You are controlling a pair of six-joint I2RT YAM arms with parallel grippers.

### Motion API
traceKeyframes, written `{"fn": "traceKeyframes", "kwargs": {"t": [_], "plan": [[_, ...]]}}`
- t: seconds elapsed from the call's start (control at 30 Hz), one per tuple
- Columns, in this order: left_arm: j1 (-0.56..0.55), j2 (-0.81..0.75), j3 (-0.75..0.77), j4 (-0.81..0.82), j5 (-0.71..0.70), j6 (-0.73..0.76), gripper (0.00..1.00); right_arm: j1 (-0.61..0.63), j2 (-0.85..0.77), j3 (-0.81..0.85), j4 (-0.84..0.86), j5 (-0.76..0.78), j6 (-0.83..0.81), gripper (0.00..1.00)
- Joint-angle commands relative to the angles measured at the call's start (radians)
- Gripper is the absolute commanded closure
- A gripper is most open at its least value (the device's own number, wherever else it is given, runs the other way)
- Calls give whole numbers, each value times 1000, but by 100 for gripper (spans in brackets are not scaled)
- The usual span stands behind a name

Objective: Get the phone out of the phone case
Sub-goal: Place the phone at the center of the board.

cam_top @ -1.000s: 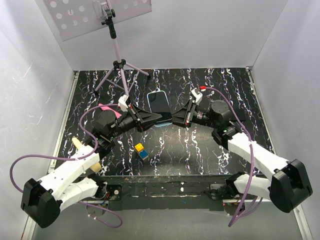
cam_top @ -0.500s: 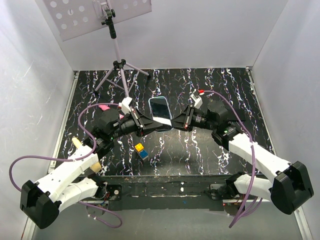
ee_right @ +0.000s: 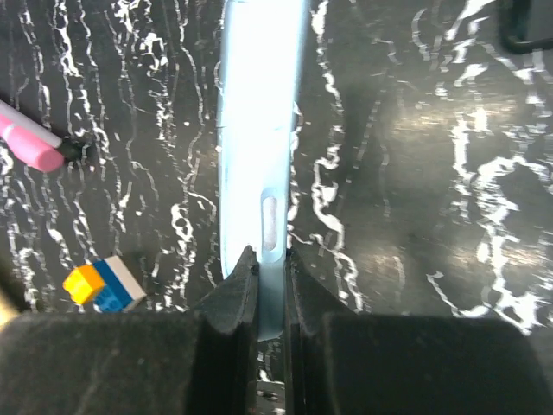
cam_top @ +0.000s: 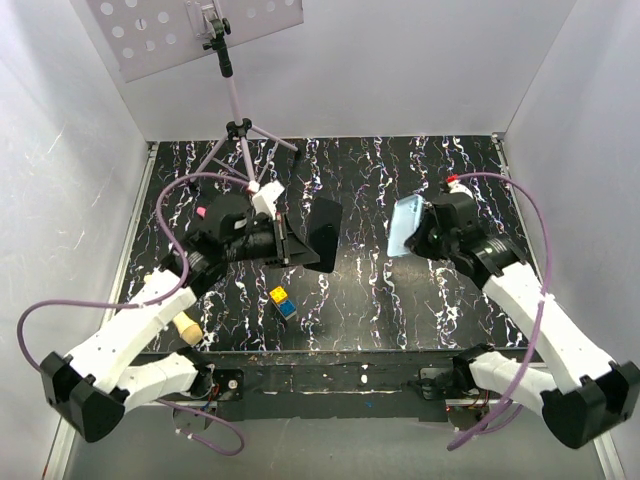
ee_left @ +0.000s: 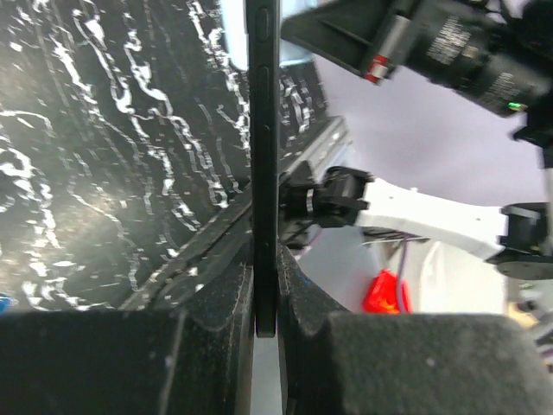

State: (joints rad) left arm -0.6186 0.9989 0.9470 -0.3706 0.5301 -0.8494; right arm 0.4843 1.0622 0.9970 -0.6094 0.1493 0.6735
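The thin black phone (cam_top: 324,233) hangs above the middle of the table, pinched at its near-left edge by my left gripper (cam_top: 297,245). In the left wrist view the phone (ee_left: 264,156) shows edge-on, and my left gripper (ee_left: 266,298) is shut on it. The light blue phone case (cam_top: 405,224) is apart from the phone, off to the right, with my right gripper (cam_top: 416,238) shut on its edge. In the right wrist view the phone case (ee_right: 259,130) stands between the closed fingers of my right gripper (ee_right: 269,281), above the table.
A tripod (cam_top: 236,140) stands at the back left under a perforated white board (cam_top: 170,28). A small yellow, blue and white block (cam_top: 281,301) lies near the front middle, a pink marker (ee_right: 30,147) further left, and a tan cylinder (cam_top: 186,328) by the left arm. White walls enclose the table.
The two grippers have drawn apart: the left one lowered the bare phone slightly and turned it, and the right one swung right with the blue case. One second ago phone and case were together between them.
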Motion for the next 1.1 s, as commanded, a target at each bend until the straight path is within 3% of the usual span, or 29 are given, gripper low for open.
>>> {"fn": "traceKeyframes", "kwargs": {"t": [0.0,0.17,0.3,0.43,0.7,0.9,1.07], "plan": [[-4,154,177,-253,-36,402,100,-1,-148,5,-107,122,-129,99],[-7,475,407,-390,-136,640,100,-1,-220,20,-256,154,-101,99],[-6,746,608,-468,-214,863,100,-3,-301,-32,-267,37,-103,99],[2,999,879,-620,-191,1045,100,-1,-367,-93,-271,-88,-77,99],[72,1389,1383,-832,-30,1177,100,-1,-545,-276,-205,-296,40,99],[161,1458,1456,-792,-8,1207,100,-1,-545,-311,-216,-336,54,99],[175,1518,1495,-808,13,1254,100,-1,-522,-339,-153,-496,121,99]]}}
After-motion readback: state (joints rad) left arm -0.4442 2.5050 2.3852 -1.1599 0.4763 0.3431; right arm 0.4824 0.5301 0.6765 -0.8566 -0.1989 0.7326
